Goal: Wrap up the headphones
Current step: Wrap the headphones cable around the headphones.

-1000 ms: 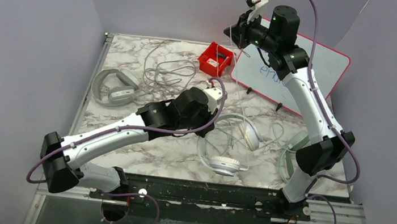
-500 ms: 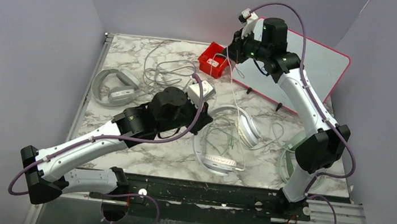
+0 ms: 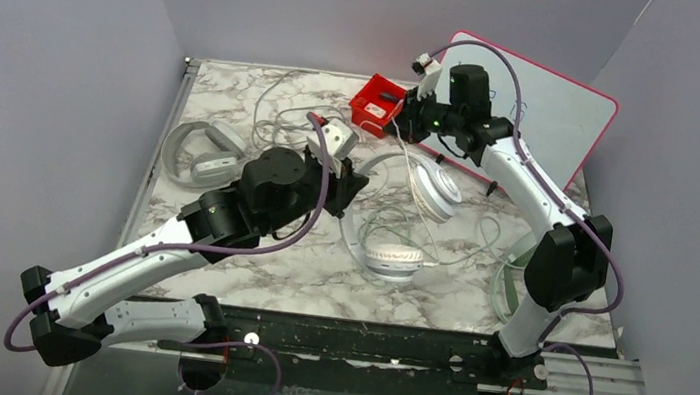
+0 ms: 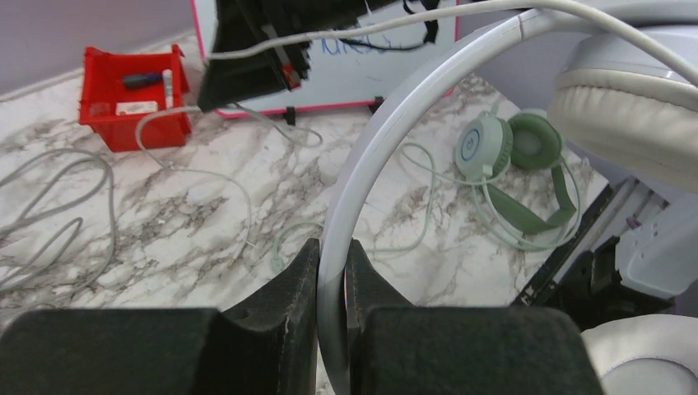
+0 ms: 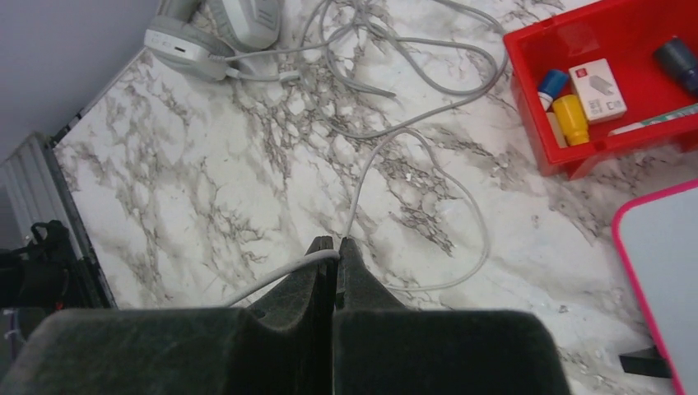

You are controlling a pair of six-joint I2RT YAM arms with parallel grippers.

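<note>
Holding headphones (image 4: 352, 185), L gripper (image 4: 333, 251); whiteboard (image 3: 557, 117) txt illegible.

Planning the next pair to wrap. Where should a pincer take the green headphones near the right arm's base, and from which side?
The headband, mid-arc, from straight above. The green headphones seem to lie flat on the table; the round cups look too wide for a pincer, while the band is thin with its cable close along the outer side.
</note>
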